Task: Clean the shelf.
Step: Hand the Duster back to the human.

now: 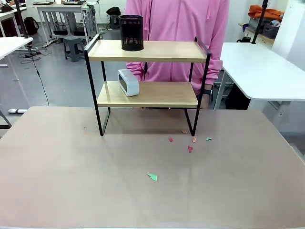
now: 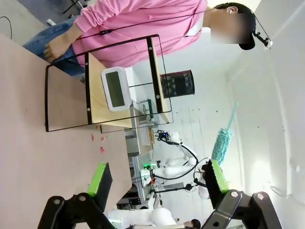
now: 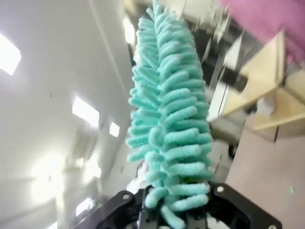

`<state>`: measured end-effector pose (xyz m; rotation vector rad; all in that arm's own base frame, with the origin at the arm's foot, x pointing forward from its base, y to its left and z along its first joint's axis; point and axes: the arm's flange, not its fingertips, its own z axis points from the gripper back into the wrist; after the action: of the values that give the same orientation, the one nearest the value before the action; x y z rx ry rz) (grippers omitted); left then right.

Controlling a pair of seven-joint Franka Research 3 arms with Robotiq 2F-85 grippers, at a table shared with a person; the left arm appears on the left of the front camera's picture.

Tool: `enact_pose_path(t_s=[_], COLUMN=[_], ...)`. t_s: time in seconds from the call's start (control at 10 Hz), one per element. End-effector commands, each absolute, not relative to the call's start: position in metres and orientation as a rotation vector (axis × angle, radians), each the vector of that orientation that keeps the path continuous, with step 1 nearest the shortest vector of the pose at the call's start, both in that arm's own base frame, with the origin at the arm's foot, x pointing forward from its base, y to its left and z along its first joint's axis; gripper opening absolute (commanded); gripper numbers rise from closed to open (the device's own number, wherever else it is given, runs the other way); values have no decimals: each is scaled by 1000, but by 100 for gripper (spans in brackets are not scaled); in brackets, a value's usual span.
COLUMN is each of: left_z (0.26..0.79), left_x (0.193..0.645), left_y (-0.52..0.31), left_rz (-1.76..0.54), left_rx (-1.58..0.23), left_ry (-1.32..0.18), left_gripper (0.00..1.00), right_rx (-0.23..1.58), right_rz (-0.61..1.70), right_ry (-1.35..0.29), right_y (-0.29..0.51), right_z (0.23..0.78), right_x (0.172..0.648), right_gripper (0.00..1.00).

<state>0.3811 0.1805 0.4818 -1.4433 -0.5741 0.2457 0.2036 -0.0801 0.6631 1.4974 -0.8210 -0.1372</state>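
Two boards make up the shelf [image 1: 147, 71], which stands at the far edge of the table [image 1: 71, 167], just in front of a person in a pink top [image 1: 176, 28]. A black mesh cup [image 1: 131, 32] sits on the upper board toward its left end, and a small white clock [image 1: 127, 82] on the lower board. Coloured paper scraps [image 1: 189, 148] lie on the table near the shelf's right front leg, with a green scrap [image 1: 152, 177] nearer the middle.

The step in hand looks like a handover to the person: the right hand [image 3: 178, 210] is clenched around the fluffy end of a teal duster [image 3: 167, 109], held up and well apart from the shelf. The left hand [image 2: 159, 183] is released and empty, its green pads [image 2: 99, 179] spread wide. The next move probably calls for releasing the duster to the person.

The right wrist view shows the grip on the duster. The left wrist view shows the duster [image 2: 221, 140] raised far off, and the clock's grey face. The front view lays out the scraps.
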Motion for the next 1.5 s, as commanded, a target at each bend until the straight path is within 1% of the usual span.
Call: enact_pose_path(t_s=[0.0, 0.1, 0.3, 0.4, 0.5, 0.7, 0.8, 0.9, 1.4], left_z=[484, 484, 484, 484, 484, 484, 484, 484, 484], left_x=[379, 379, 379, 379, 379, 379, 379, 379, 379], left_y=[183, 183, 183, 183, 183, 183, 183, 183, 183], left_rz=[228, 228, 228, 228, 228, 228, 228, 228, 228], left_rx=[-1440, -1440, -1440, -1440, -1440, -1440, -1440, -1440, -1440], left_ry=[-562, -562, -562, -562, -562, -562, -562, -562, -562], left_gripper=[100, 100, 100, 100, 100, 100, 100, 100, 100], right_rx=[1509, 1491, 1493, 1485, 1490, 1468, 1415, 1484, 1484], right_rz=[-450, -617, -828, -880, -884, -851, -832, -860, -860], right_ry=[-870, -765, -568, -428, -329, -205, -222, -230, -230], right_y=[-65, -82, -96, -96, -92, -82, -75, -200, -200], right_z=[550, 521, 479, 463, 452, 445, 449, 530, 530], right_x=[137, 129, 118, 119, 125, 141, 152, 156, 156], right_gripper=[0, 0, 0, 0, 0, 0, 0, 0, 0])
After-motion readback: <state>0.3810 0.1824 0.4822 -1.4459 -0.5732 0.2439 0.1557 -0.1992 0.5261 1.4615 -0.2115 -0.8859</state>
